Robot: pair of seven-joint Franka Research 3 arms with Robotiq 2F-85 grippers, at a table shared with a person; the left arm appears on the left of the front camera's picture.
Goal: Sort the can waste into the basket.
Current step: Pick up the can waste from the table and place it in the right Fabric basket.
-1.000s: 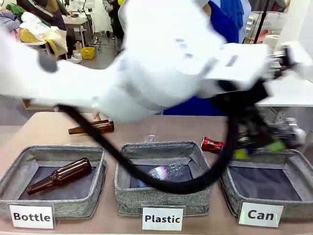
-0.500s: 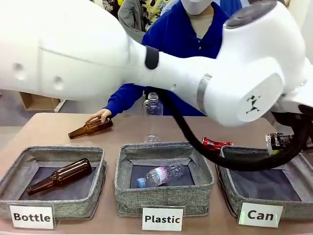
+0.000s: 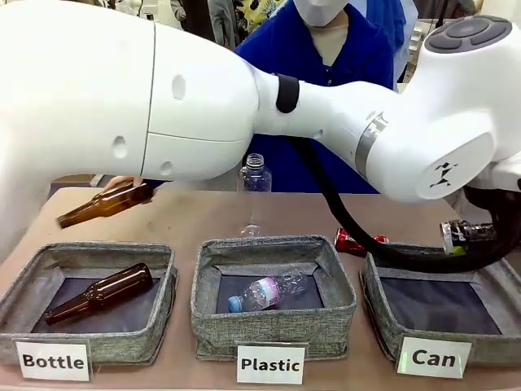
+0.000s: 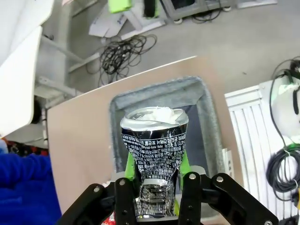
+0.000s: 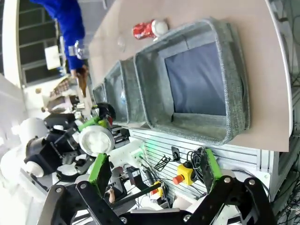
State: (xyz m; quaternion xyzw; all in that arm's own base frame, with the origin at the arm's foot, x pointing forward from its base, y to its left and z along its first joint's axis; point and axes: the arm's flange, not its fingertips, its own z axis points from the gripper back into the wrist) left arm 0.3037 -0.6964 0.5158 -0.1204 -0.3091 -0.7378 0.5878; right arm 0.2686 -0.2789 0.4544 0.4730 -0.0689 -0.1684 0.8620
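L claw gripping black can: green pads pressed on its pinched waist, pale print all over, crumpled silver end pointing away from my wrist. Can hangs in the air directly over the "Can" basket, not touching it. Front view: my L arm crosses the whole picture to the R side, claw above the basket's far edge. Red can, crushed, lies on its side on the surface, just beside the basket's far-L corner, outside it. R claw open wide, pads well apart, off the edge of the surface, apart from all items. Middle "Plastic" bin: one clear plastic bottle lying inside. "Bottle" bin: one brown bottle lying inside. Person's hand holds a 2nd brown bottle, tilted, lifted off the surface, far L. Another clear bottle stands upright in front of the person.
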